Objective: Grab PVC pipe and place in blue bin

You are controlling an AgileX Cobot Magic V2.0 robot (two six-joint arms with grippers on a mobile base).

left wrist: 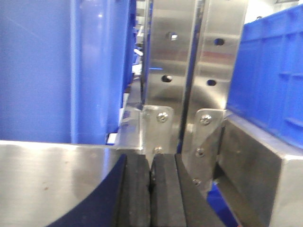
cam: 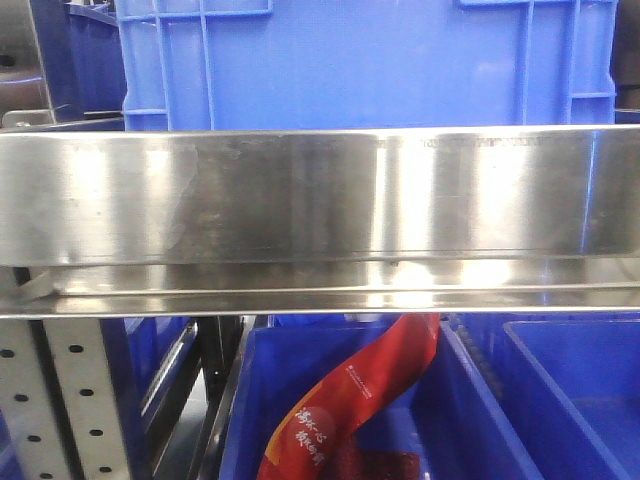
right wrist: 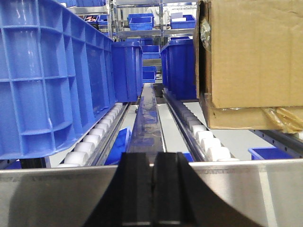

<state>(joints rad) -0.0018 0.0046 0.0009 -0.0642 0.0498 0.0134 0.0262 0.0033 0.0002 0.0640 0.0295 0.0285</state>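
No PVC pipe visible in any view (steel shelf rail (cam: 320,200) blocks most of the front view), blue bin (cam: 400,420) below holds a red packet (cam: 350,400), cardboard box (right wrist: 251,56) right; left gripper (left wrist: 150,198) and right gripper (right wrist: 153,189) both closed, empty.

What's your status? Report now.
Left gripper shut, empty. Right gripper shut, empty. No pipe in view. Steel rail blocks front view above blue bin.

Blue bin (cam: 360,60), shiny silver rail (cam: 320,200), red packet with white lettering (cam: 350,400), brown cardboard box (right wrist: 251,52), black left hand (left wrist: 150,198)
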